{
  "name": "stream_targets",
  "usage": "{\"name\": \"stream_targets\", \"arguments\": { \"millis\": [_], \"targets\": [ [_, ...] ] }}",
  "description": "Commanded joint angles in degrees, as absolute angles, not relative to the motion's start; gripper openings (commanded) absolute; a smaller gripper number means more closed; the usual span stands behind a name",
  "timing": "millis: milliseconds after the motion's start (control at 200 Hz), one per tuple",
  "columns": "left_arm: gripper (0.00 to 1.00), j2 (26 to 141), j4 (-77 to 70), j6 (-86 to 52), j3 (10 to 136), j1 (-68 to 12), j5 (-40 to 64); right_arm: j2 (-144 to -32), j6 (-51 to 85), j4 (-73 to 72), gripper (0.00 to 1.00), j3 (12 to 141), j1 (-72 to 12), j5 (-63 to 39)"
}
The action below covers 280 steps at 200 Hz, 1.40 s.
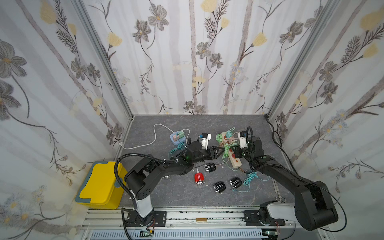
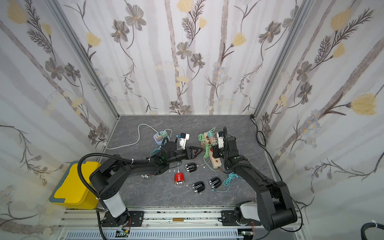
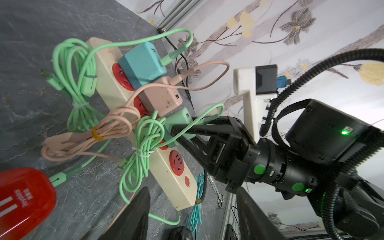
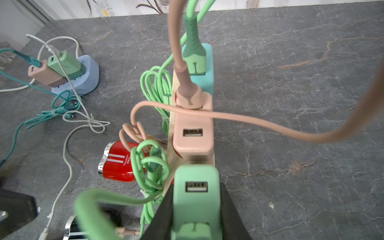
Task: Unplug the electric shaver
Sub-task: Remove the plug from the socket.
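Your yellow bin (image 1: pixel 99 182) stands lid down beside the bench (image 1: pixel 176 197) at 8 o'clock, contents hidden. Your right gripper (image 3: pixel 176 135) pinches the green charger (image 4: pixel 196 187) plugged into the power strip (image 1: pixel 234 163). Your left gripper (image 1: pixel 222 150) hangs spread, grasping nothing visible. The red electric shaver (image 3: pixel 22 197) lies by the strip's 9 o'clock side, a green cable (image 3: pixel 62 176) meeting its end.

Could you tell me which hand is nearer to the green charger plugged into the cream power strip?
Right. The right hand clamps the green charger on the power strip; the left hand is open beside the strip, apart from the charger.
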<state>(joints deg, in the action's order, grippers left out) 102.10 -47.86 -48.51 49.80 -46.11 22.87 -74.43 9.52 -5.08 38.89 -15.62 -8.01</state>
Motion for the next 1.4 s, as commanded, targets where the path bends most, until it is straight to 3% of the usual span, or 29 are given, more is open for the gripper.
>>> {"name": "stream_targets", "arguments": {
  "millis": [0, 295, 500, 1394],
  "targets": [
    [0.57, 103.31, -48.85, -50.04, 50.0, -46.83, 24.61, -73.26, 11.03, -11.49, 0.17, 38.63, -15.71, -10.21],
    [0.55, 109.36, -55.6, -59.23, 52.55, -50.74, 27.23, -72.17, 13.75, -14.28, 0.17, 37.12, -15.71, -11.26],
    [0.6, 112.74, -58.02, -66.09, 53.54, -51.03, 24.91, -70.95, 14.75, -15.64, 0.16, 35.99, -15.69, -11.43],
    [0.53, 121.06, -51.3, -69.17, 61.9, -50.14, 23.09, -69.19, 16.84, -18.18, 0.14, 33.87, -16.25, -13.29]
  ]
}}
